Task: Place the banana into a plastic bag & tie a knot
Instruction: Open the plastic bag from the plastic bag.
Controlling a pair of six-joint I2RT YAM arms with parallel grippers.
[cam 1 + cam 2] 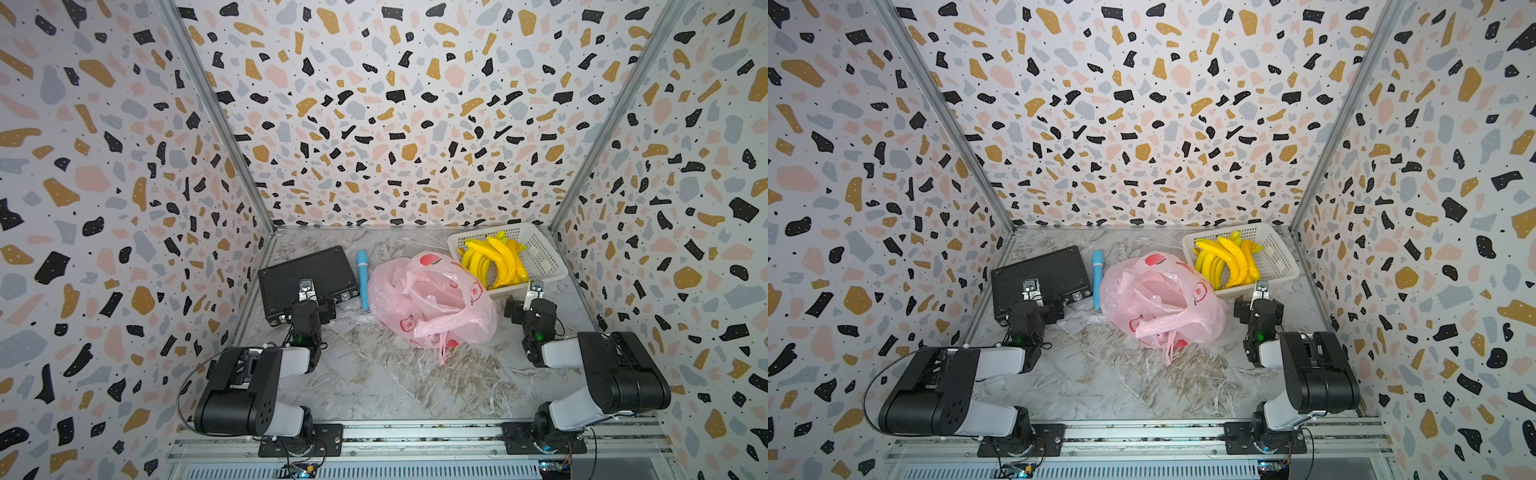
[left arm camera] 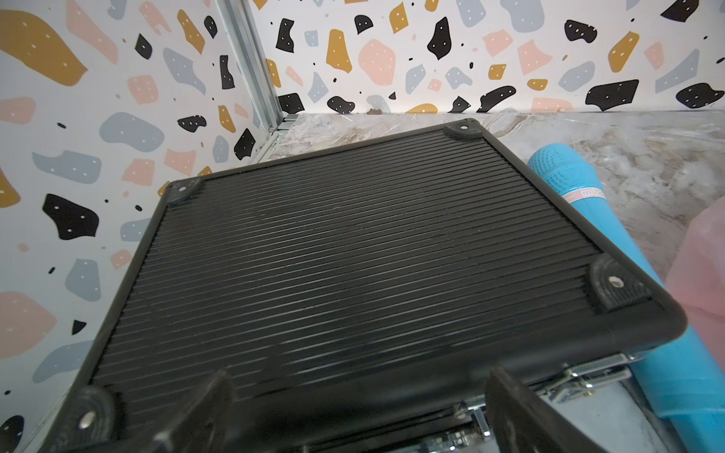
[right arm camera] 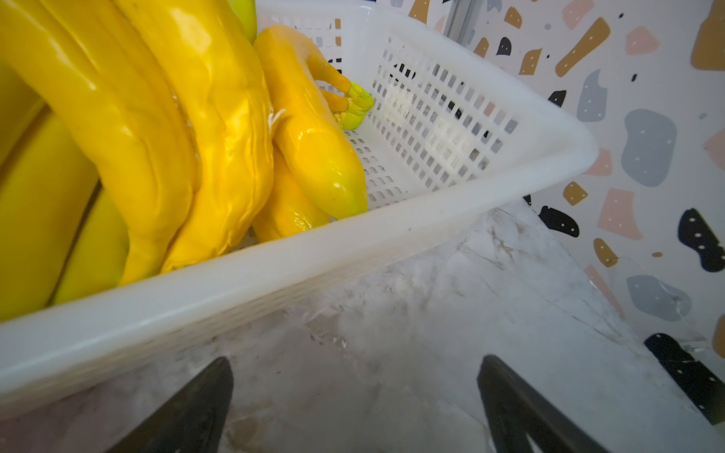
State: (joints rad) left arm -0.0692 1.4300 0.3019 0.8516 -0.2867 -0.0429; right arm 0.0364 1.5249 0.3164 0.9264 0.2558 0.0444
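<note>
1. Right wrist view: the bananas [image 3: 157, 129], a glossy yellow bunch with one green stem end, lie piled in the white basket [image 3: 392, 231], filling the side of it nearest the bag.
2. In both top views the basket [image 1: 544, 257] [image 1: 1279, 257] stands at the far right corner of the table [image 1: 374, 374], and the bananas [image 1: 494, 259] [image 1: 1225, 259] rise above its rim.
3. The right gripper [image 3: 355, 364] hangs over bare table just outside the basket's near wall, its jaws spread wide with nothing between them. The bananas lie beyond that wall, apart from the fingers, farther back and toward the bag.
4. In a top view the right gripper [image 1: 534, 291] sits at the near edge of the basket.
5. The pink plastic bag [image 1: 432, 299] [image 1: 1163, 299] lies crumpled in the middle of the table, with red prints and loose handles. Its far edge reaches the basket's near corner, and no banana shows inside it.
6. The left gripper [image 2: 359, 376] [image 1: 306, 291] is likewise spread and empty, poised over the near edge of a ribbed black case [image 2: 353, 255] at the table's left.
7. A blue microphone [image 2: 580, 188] [image 1: 362, 282] lies between the case and the bag, against the case.
</note>
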